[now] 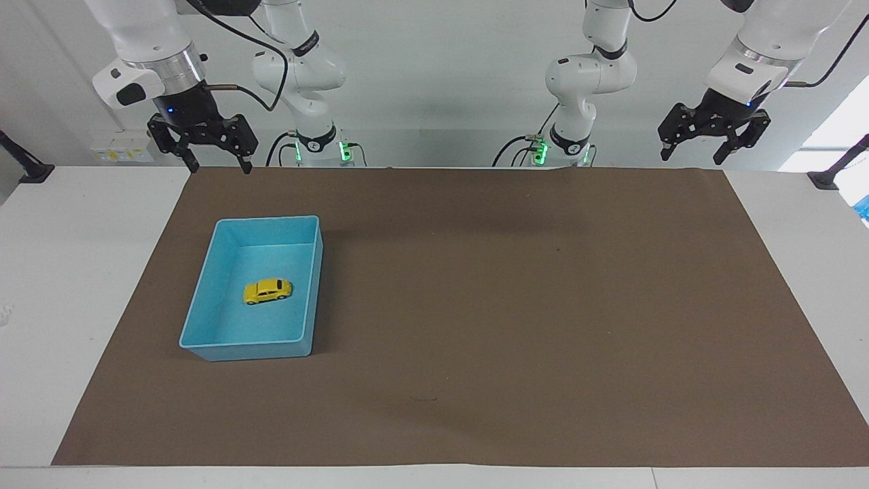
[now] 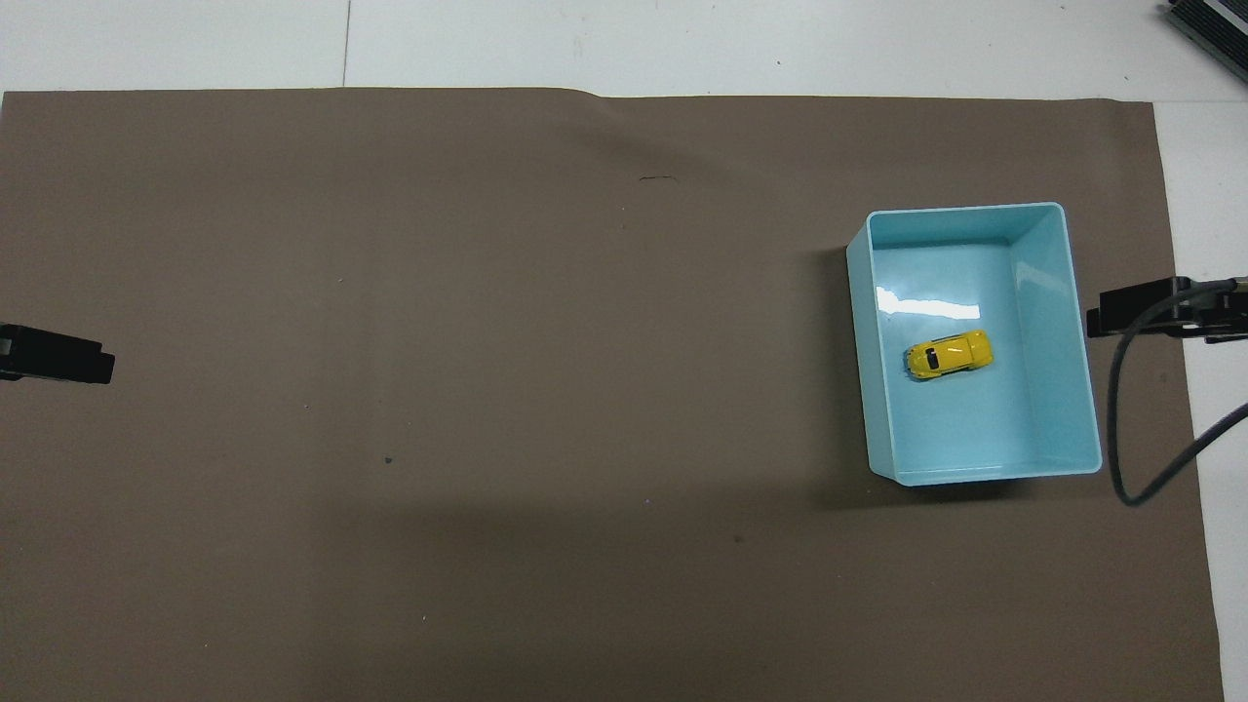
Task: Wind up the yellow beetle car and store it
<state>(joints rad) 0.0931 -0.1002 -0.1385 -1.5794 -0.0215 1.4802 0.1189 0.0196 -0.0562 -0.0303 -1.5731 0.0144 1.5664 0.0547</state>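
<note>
Now, yellow beetle car (image 1: 267,291) upright in light-blue bin (image 1: 204,309), left gripper (image 1: 713,139) and right gripper (image 1: 216,151) both spread, empty.

Yellow beetle car (image 2: 949,355) inside light-blue bin (image 2: 1058,361), on brown mat (image 2: 487,390), toward right arm's end.

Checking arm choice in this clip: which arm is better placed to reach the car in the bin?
Right. The car sits in the bin at the right arm's end of the table. The right end effector, open, hangs up by that end; the left end effector, also open, waits at the opposite end.
</note>
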